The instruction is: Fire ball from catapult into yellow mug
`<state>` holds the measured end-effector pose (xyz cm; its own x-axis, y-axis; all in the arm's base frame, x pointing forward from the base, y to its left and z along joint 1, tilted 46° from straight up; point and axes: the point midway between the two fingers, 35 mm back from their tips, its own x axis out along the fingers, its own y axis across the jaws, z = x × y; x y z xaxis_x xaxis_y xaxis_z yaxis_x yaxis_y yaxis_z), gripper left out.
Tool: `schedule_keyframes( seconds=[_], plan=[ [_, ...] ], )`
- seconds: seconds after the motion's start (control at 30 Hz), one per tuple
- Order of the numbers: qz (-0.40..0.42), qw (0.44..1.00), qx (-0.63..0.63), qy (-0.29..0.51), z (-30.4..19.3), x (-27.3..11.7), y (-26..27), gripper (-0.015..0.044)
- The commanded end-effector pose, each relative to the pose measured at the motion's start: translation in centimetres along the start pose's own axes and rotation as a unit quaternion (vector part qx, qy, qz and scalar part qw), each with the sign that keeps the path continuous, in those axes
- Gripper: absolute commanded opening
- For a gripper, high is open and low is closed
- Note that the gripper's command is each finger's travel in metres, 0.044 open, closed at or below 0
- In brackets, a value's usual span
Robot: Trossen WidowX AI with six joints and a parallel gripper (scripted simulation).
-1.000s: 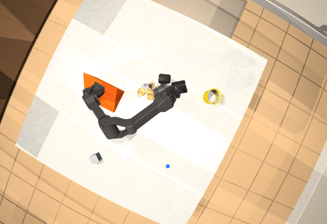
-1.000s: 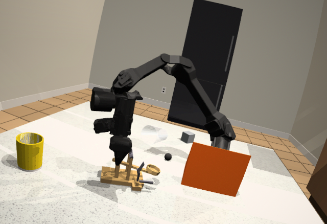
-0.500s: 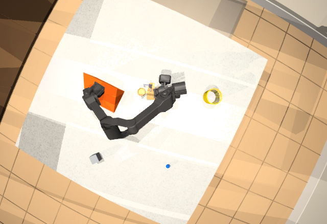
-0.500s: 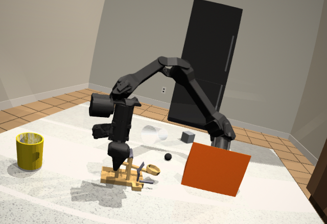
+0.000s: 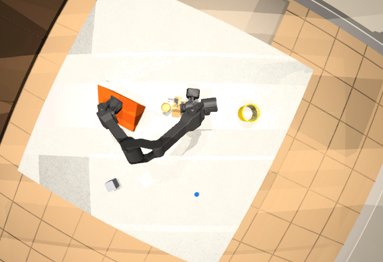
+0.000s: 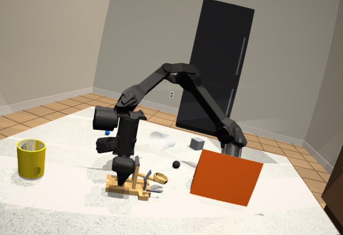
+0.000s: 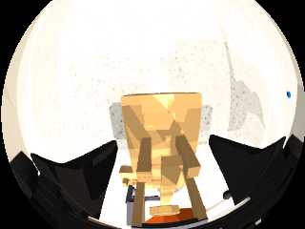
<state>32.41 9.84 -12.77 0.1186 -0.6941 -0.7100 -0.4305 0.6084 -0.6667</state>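
And here's the black arm (image 5: pixel 176 132), bent over the pale counter (image 5: pixel 173 209), its wrist end right above the wooden catapult (image 5: pixel 176 112), the round cup (image 5: pixel 166 107) poking out toward the orange block (image 5: pixel 128 115)! Over on the other side, the yellow mug (image 5: pixel 240 113), well apart; a blue ball (image 5: pixel 196 194) and a grey cube (image 5: pixel 111 185) lie farther off, widely separated

A plain grey-walled room, probably a kitchen, with a tall black two-door refrigerator (image 6: pixel 216 57) and tan square-tiled floor (image 5: pixel 297 166) (image 6: pixel 36 114).
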Motion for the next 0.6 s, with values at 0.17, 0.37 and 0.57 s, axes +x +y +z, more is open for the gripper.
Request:
schedule_keyframes(
  seconds=[0.17, 0.37, 0.57],
  plan=[
    [0.0, 1.0, 0.0, 0.0, -0.02, 0.15, -0.01, 0.0309],
    [0.0, 1.0, 0.0, 0.0, -0.02, 0.15, -0.01, 0.0151],
    [0.0, 1.0, 0.0, 0.0, -0.02, 0.15, -0.01, 0.0111]
  ],
)
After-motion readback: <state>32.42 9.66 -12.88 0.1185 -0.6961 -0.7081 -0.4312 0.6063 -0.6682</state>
